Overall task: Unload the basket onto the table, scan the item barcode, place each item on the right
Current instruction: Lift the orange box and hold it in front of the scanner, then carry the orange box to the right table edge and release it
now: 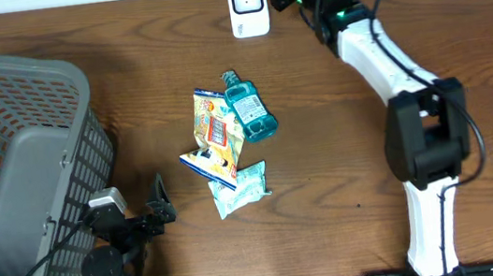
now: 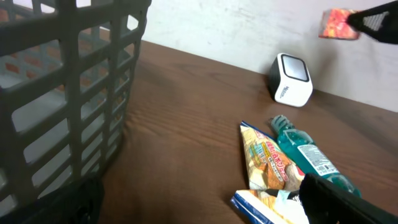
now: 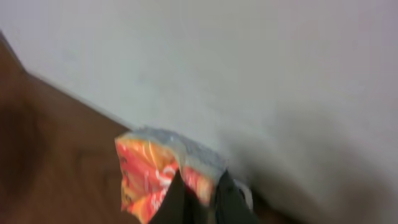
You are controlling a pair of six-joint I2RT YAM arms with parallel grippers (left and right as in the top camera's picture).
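Far left: basket [image 1: 14, 166] on desk [image 1: 345, 173], likely there for scanned goods. Beside it: left fingers [image 1: 161, 196] spread wide, empty, touching nothing; parked clear of the work. Centre: pile of snack bag [image 1: 217, 127], bottle [image 1: 251, 109] and pouch [image 1: 241, 188], probably awaiting scan. Back edge: scanner [image 1: 248, 6]. Just right of it: right fingers [image 3: 231, 200] pinched tight on packet [image 3: 149, 174], raised off desk, presumably to face barcode to scanner window.
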